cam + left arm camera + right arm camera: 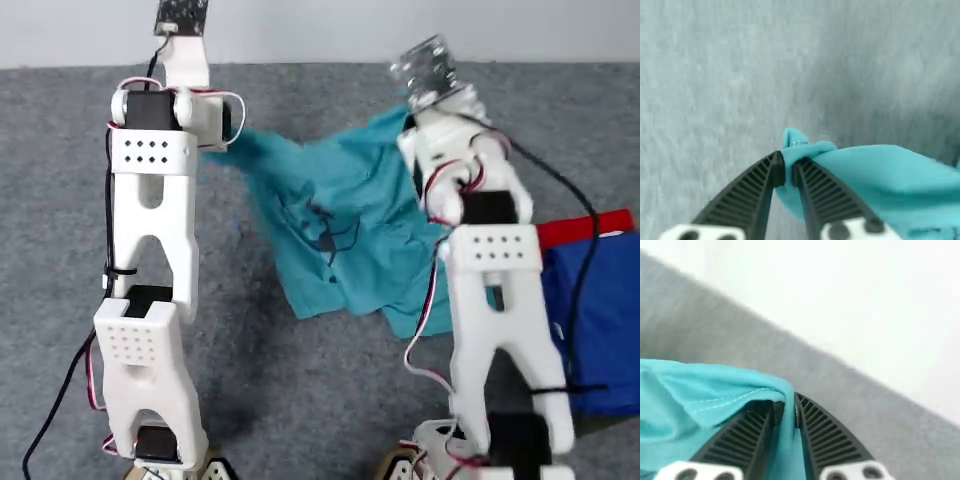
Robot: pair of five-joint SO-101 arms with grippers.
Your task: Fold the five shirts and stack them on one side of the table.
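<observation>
A teal shirt (335, 225) with a dark print hangs stretched between the two arms above the grey table (280, 390). My left gripper (788, 167) is shut on one edge of the teal shirt (875, 172), at the far left of the cloth in the high view. My right gripper (786, 410) is shut on a hemmed edge of the teal shirt (705, 400), near the far right of the cloth. The shirt's lower part drapes onto the table between the arms. A blue shirt (600, 320) and a red shirt (585, 228) lie at the right edge.
The left arm (150, 260) and right arm (495, 300) stand over the table's near half. A pale wall (865, 300) runs behind the table's far edge. Bare grey surface shows between the arms and at the far left.
</observation>
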